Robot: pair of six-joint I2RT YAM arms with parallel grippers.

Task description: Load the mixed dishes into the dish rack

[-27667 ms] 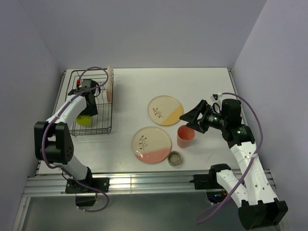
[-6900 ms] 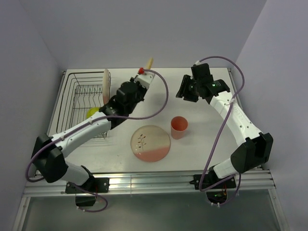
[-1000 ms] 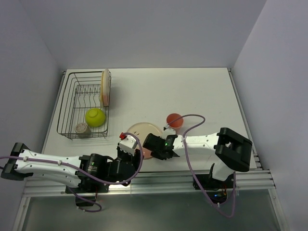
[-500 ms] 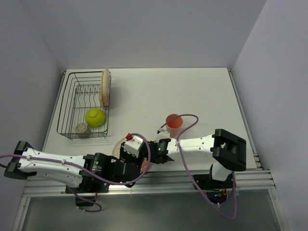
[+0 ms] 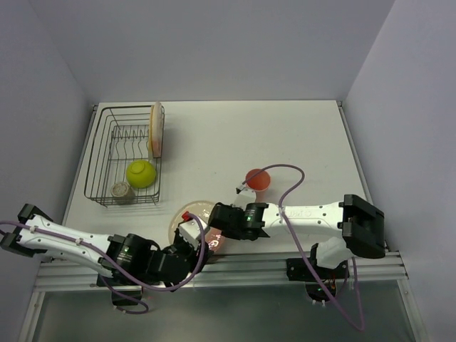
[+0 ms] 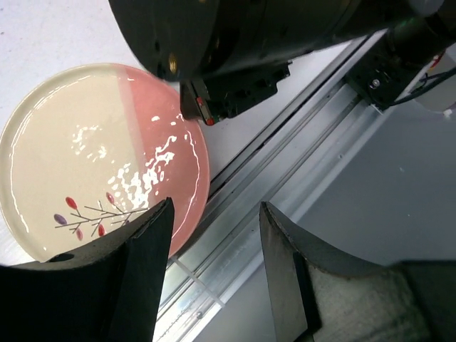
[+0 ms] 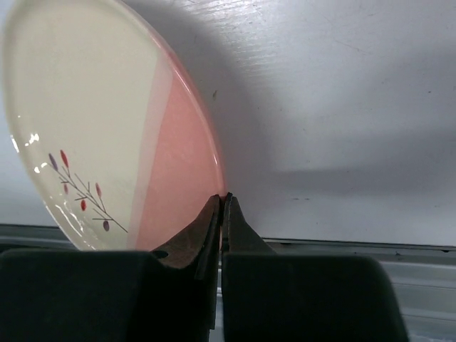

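Note:
A cream plate with a pink part and a leaf sprig (image 5: 187, 214) lies at the table's near edge. It also shows in the left wrist view (image 6: 92, 157) and the right wrist view (image 7: 92, 128). My right gripper (image 7: 222, 199), also seen from above (image 5: 214, 231), is shut on its pink rim and the plate looks tilted up. My left gripper (image 6: 214, 221) is open just beside that rim, over the front rail (image 5: 201, 246). The salmon-pink cup (image 5: 256, 178) stands upright behind. The black wire rack (image 5: 100, 153) holds two upright plates (image 5: 156, 128), the lime-green bowl (image 5: 141, 173) and the grey speckled dish (image 5: 121, 190).
The metal front rail (image 6: 285, 142) runs right under the plate's near rim and under my left gripper. Both arms cross close together at the near edge. Grey walls stand close on the left and right of the table.
The plate has slid left and nearer to the table's front edge with my right gripper on its rim. My left gripper has dropped back to the near edge beside it.

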